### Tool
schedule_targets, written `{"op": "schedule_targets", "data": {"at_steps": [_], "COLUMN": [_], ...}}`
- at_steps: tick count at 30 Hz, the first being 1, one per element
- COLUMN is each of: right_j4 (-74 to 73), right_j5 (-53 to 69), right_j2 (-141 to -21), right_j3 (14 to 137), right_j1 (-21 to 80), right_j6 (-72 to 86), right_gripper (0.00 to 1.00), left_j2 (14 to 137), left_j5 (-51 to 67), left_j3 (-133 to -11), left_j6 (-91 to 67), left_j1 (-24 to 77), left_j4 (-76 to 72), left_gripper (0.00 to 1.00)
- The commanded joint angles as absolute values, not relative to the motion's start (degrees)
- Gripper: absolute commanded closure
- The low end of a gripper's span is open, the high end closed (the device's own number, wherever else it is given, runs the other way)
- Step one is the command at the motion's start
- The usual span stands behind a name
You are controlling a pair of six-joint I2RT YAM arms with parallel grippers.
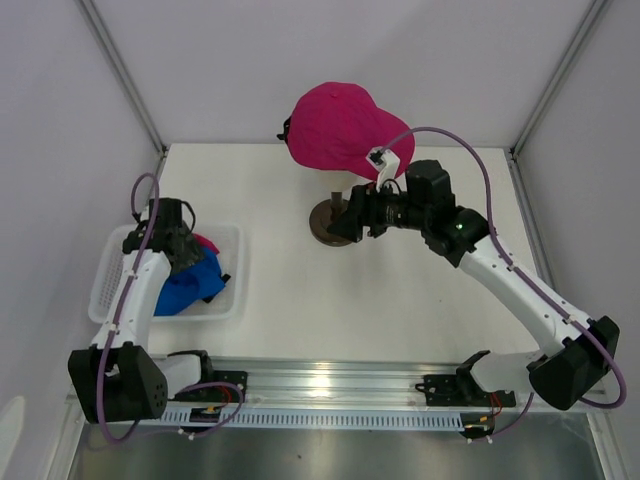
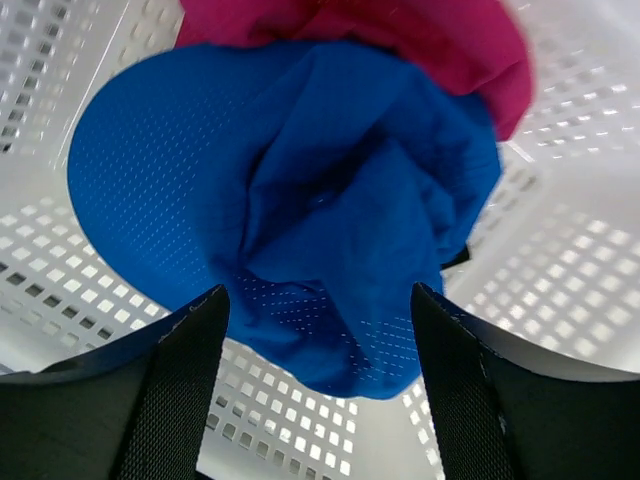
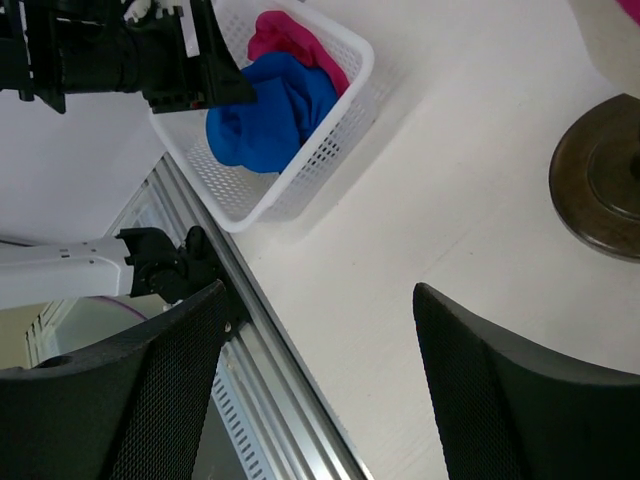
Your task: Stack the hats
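A magenta hat (image 1: 340, 128) sits on the mannequin head at the back middle. A blue hat (image 1: 190, 285) and another magenta hat (image 1: 206, 244) lie in the white basket (image 1: 232, 300) at the left. In the left wrist view the blue hat (image 2: 300, 200) lies crumpled with the magenta hat (image 2: 400, 35) behind it. My left gripper (image 2: 318, 330) is open just above the blue hat, inside the basket. My right gripper (image 1: 338, 226) is open and empty, high beside the stand. The right wrist view shows the blue hat (image 3: 265, 110) and the magenta hat (image 3: 290, 40) in the basket.
The dark round stand (image 1: 328, 222) of the mannequin head is beside my right gripper; it also shows in the right wrist view (image 3: 600, 175). The metal rail (image 1: 330, 385) runs along the near table edge. White walls enclose the back and sides.
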State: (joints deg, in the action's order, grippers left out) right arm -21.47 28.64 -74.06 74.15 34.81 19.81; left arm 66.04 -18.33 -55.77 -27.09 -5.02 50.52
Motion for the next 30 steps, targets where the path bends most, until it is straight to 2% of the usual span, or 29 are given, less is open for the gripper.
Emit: {"op": "schedule_targets", "data": {"at_steps": [1,3,6,7,9,10,12,13,23,30], "right_j4": [-14.0,-12.7,-12.5,-12.7,-12.6,-12.2,-10.3,-9.6,-1.3,2.5], "right_j5": [26.3,26.5,26.5,26.4,26.5,26.4,26.5,26.9,30.4,30.3], "right_j2": [-73.6,-73.8,-74.8,-75.4,-75.8,-76.3,-76.9,-77.3,-87.5,-91.9], "right_j3": [73.7,73.7,74.3,74.5,75.0,75.0,74.8,74.8,82.8,86.6], "right_j1": [36.6,36.7,36.7,36.7,36.8,36.9,37.1,37.3,43.2,43.7], "right_j6": [19.3,19.9,20.0,20.0,20.5,20.8,22.0,23.1,28.4,32.4], "right_gripper": [0.21,0.21,0.2,0.2,0.21,0.2,0.2,0.21,0.2,0.2], "left_j2": [66.8,67.5,67.5,67.3,66.8,66.8,67.0,66.7,58.6,56.5], "left_j5": [-22.2,-23.8,-25.3,-24.4,-23.5,-22.7,-22.7,-22.6,-11.7,6.5], "left_j3": [-54.0,-52.7,-51.2,-50.8,-50.2,-50.0,-50.7,-52.0,-74.6,-79.2], "left_j6": [-30.9,-31.7,-32.2,-31.9,-31.9,-31.8,-32.2,-32.2,-18.1,-12.7], "left_j1": [-4.1,-3.4,-3.1,-3.2,-3.2,-3.2,-3.1,-3.1,-3.2,-3.1], "left_j4": [49.7,49.0,45.5,44.7,42.7,42.2,42.9,43.6,49.7,49.3], "left_gripper": [0.24,0.26,0.39,0.49,0.6,0.78,0.95,0.99,0.99,0.99]}}
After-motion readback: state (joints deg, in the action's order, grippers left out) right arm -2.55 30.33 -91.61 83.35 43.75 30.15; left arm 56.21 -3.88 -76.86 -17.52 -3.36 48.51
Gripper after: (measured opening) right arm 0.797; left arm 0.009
